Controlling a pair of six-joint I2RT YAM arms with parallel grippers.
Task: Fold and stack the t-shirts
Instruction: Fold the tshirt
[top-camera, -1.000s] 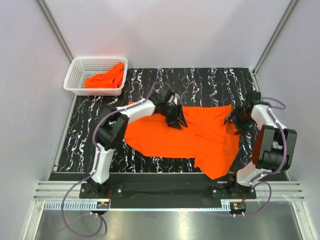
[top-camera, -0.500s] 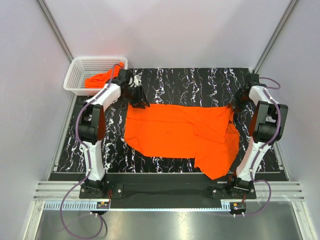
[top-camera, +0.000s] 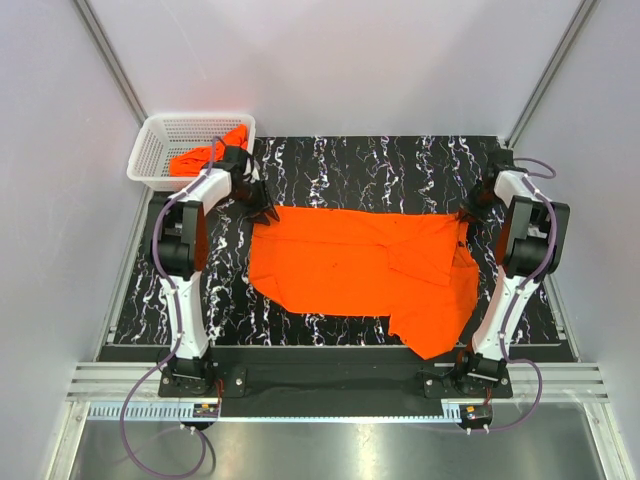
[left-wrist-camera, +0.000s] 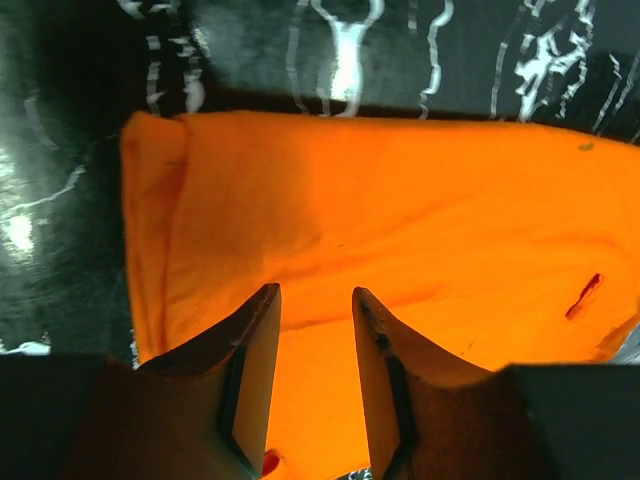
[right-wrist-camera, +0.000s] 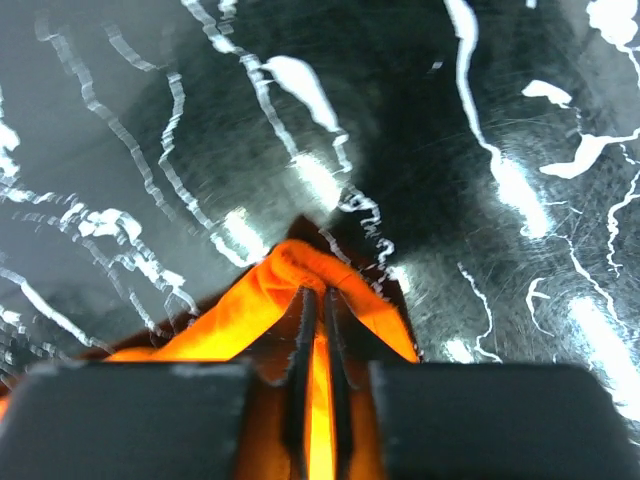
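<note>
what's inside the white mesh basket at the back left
A crumpled orange t-shirt lies in the basket, bunched toward its right side. Whether more cloth lies beneath it cannot be seen, as the bunch covers it.

Table (top-camera: 400, 165): blk marble-pattern top. On it: 1 orange t-shirt (top-camera: 350, 265), spread flat btwn left claw (top-camera: 262, 207) & right claw (top-camera: 470, 214); white mesh basket (top-camera: 160, 150) just beyond left claw.
</note>
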